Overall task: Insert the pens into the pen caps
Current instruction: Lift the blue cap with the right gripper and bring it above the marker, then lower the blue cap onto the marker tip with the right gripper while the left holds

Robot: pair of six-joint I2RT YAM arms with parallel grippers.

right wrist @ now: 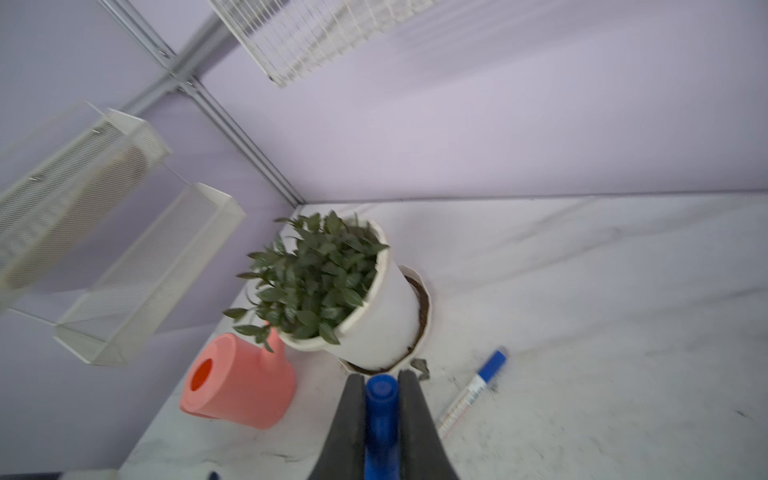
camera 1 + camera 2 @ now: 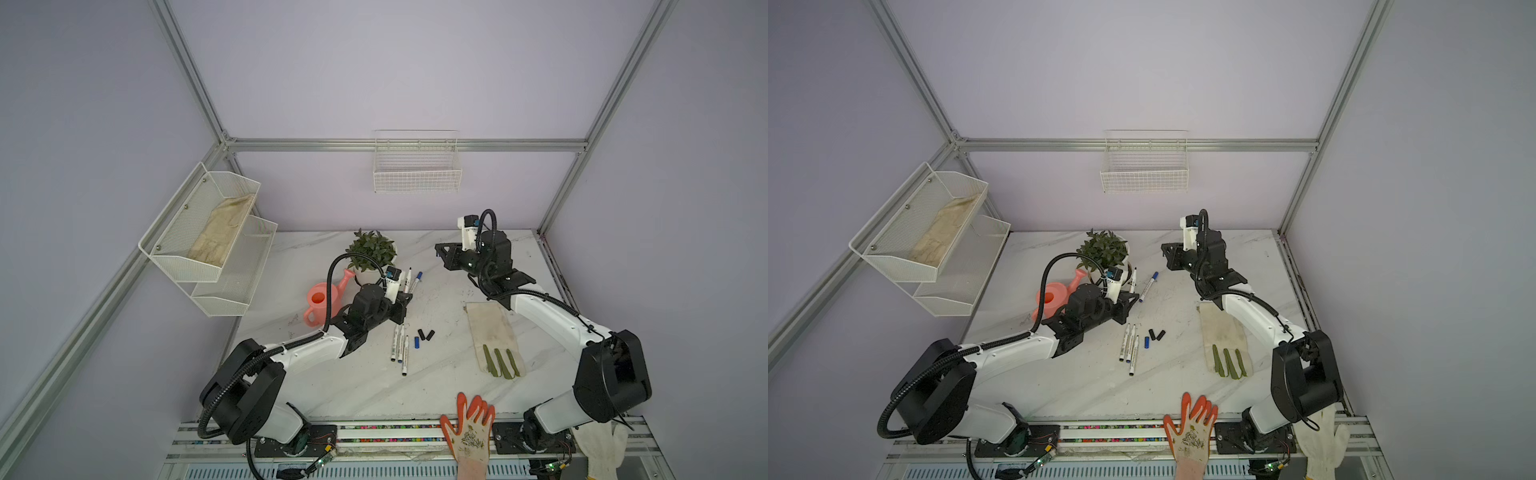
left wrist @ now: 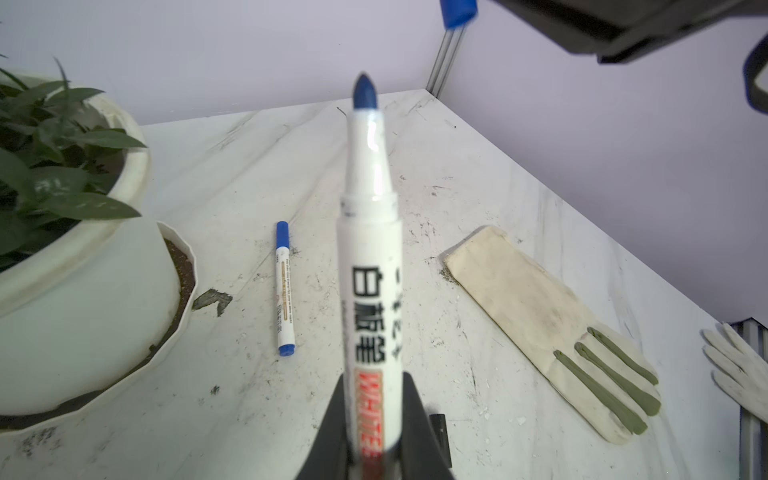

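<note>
My left gripper (image 3: 374,379) is shut on a white pen (image 3: 370,266) whose bare blue tip points away from the wrist; in both top views that pen (image 2: 408,279) (image 2: 1133,279) sticks out past the gripper (image 2: 405,297). My right gripper (image 1: 381,376) is shut on a blue pen cap (image 1: 381,407), raised at the back right (image 2: 440,251) (image 2: 1166,249). A pen with a blue cap on it (image 3: 284,286) (image 1: 473,390) lies near the plant. Three uncapped pens (image 2: 399,345) lie mid-table beside a blue cap (image 2: 417,342) and two black caps (image 2: 426,334).
A potted plant (image 2: 371,249) and a pink watering can (image 2: 320,303) stand behind the left gripper. A cream glove (image 2: 494,336) lies at the right. An orange glove rests on the front edge, a white glove (image 2: 602,449) beside it.
</note>
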